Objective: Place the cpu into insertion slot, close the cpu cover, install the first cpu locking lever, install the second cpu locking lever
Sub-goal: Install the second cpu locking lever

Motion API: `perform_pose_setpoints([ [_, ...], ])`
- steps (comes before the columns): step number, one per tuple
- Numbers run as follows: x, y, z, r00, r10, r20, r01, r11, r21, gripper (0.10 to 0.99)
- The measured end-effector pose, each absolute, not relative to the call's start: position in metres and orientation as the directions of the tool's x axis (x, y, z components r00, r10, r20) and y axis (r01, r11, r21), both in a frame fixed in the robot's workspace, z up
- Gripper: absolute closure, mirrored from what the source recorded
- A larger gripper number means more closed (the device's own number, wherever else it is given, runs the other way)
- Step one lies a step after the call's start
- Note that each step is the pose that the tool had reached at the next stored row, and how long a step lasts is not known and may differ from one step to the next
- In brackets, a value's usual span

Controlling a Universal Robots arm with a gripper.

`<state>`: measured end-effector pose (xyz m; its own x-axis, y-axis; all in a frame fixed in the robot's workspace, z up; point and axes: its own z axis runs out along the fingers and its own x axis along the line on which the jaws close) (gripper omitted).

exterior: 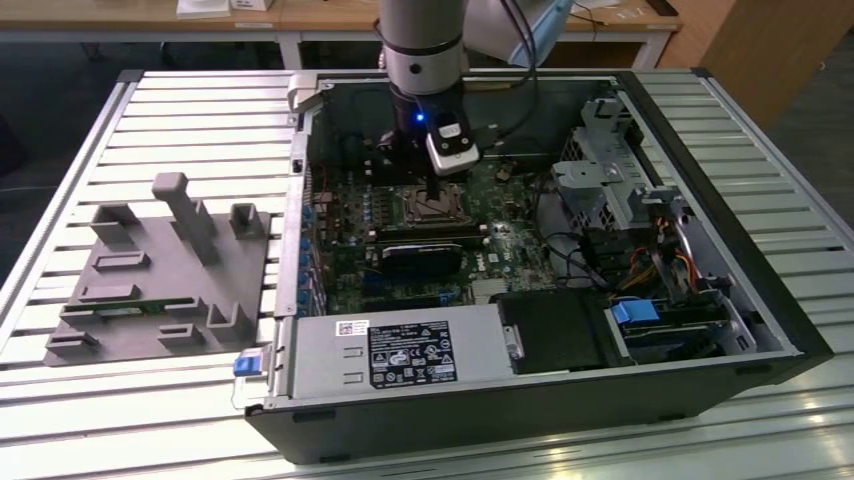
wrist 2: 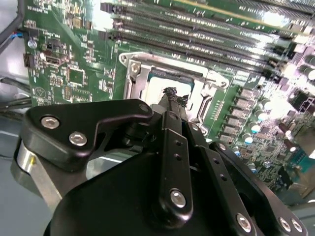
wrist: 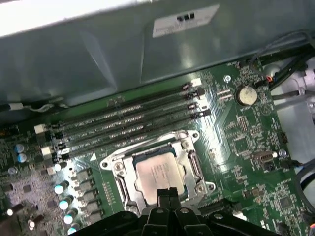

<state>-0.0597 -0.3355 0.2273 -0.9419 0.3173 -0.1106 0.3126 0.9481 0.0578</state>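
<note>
My gripper [wrist: 168,191] was down inside the pc case [exterior: 787,335], right over the insertion slot [wrist: 112,166] on the green board [wrist: 236,142]. My fingers [wrist: 163,196] were pressed together w/ nothing between them. I think that was b/c I had nothing to carry. Shut fingers also make one thin poker, good for pushing small metal bits.

The cpu [wrist: 156,172] sat flat in the insertion slot, silver top up. That's its home, so I judged that step done. The cpu cover [wrist: 183,156] looked like it lay down around the chip, w/ the silver top showing thru its square window. I couldn't tell if it was pushed all the way flat, or if the locking levers were hooked.

My tip was over the cpu, between the long black memory slots [wrist: 128,123]. It was just over the silver top or touching it, I couldn't tell which. In the second wrist view it pointed at the cpu. My guess is I stood there to stay off the memory slots.

In the exterior view my arm hung straight down over the board. That's prob. the safe way in, b/c the case walls are close all around.
</note>
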Motion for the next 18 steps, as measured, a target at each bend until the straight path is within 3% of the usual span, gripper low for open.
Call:
perform_pose_setpoints([
  [18, -0.060, -0.348, 0.241, -0.942, 0.317, -0.110, 0.313, 0.948, 0.059, 0.984],
])
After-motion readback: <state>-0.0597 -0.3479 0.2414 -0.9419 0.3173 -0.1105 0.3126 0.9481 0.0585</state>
